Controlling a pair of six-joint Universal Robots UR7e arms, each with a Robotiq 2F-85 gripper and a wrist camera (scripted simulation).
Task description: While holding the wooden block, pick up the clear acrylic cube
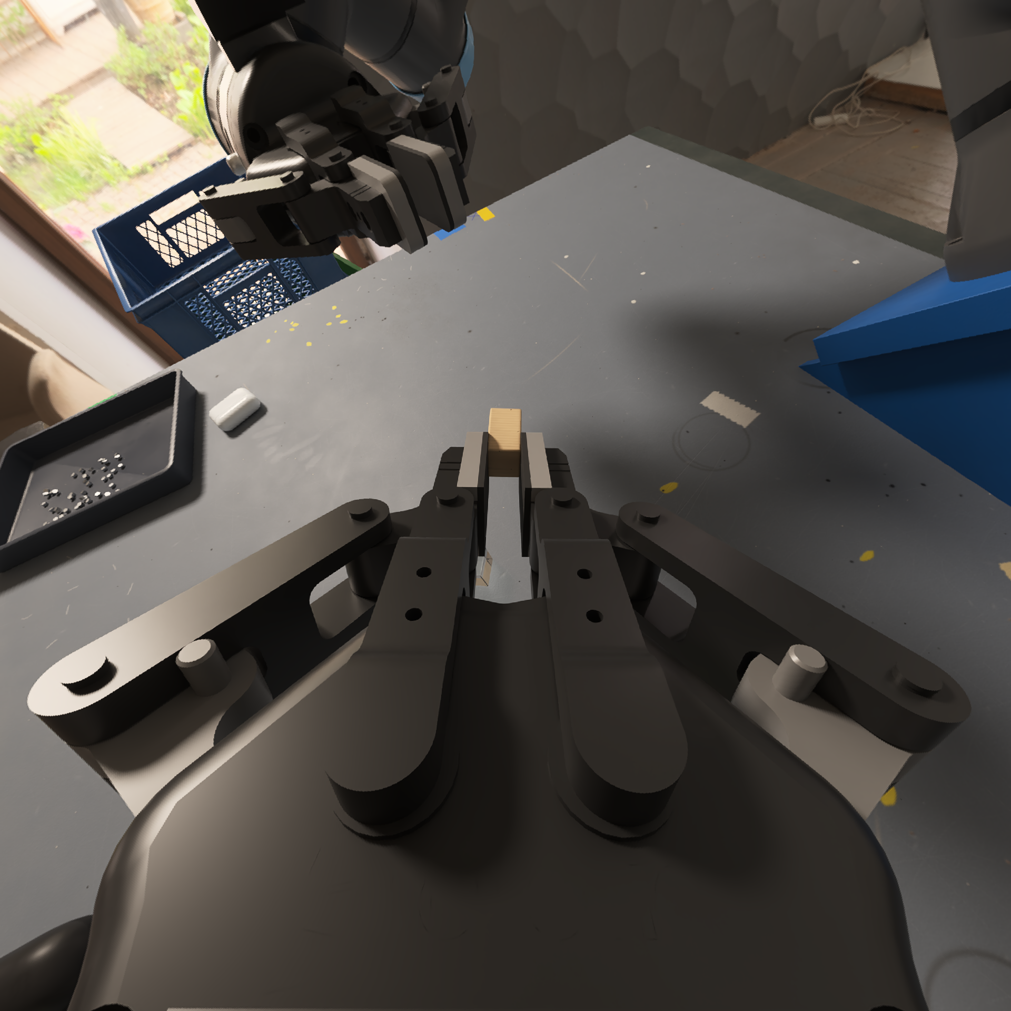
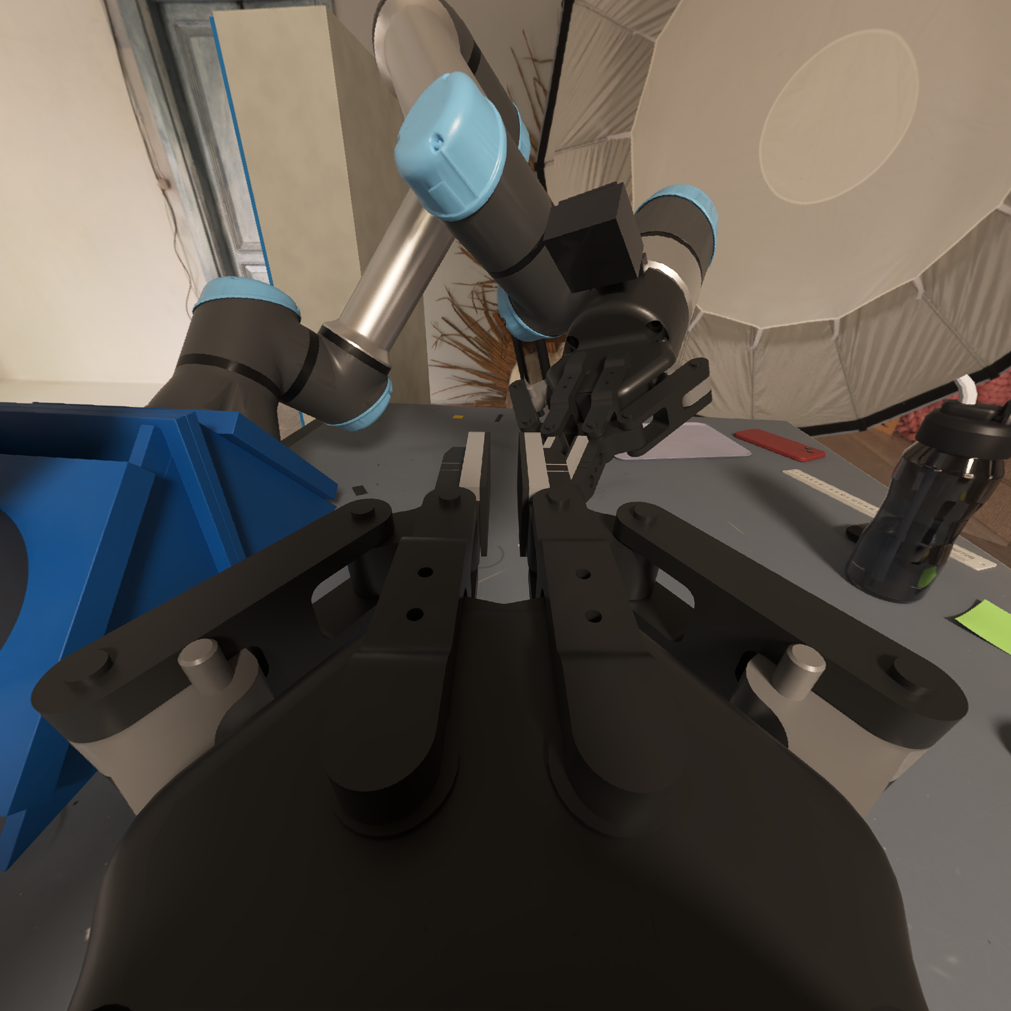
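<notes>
My left gripper [image 1: 504, 457] is shut on a small light wooden block [image 1: 504, 429] and holds it above the grey table [image 1: 602, 328]. The clear acrylic cube [image 1: 484, 571] shows faintly on the table below, seen through the gap at the base of my left fingers. My right gripper [image 2: 503, 457] hovers above the table with its jaws a narrow gap apart and nothing between them. It also shows in the left wrist view [image 1: 432, 232], high and far from the cube. The left gripper [image 2: 563, 454] points down just beyond my right fingertips.
A black tray [image 1: 180, 426] with small metal bits and a white case [image 1: 235, 407] lie to the left. A blue crate [image 1: 219, 295] stands at the table's far edge. A blue structure [image 1: 919, 372] stands at the right. A dark bottle [image 2: 924, 519], a red phone [image 2: 779, 444] and a green note [image 2: 985, 623] lie to the right.
</notes>
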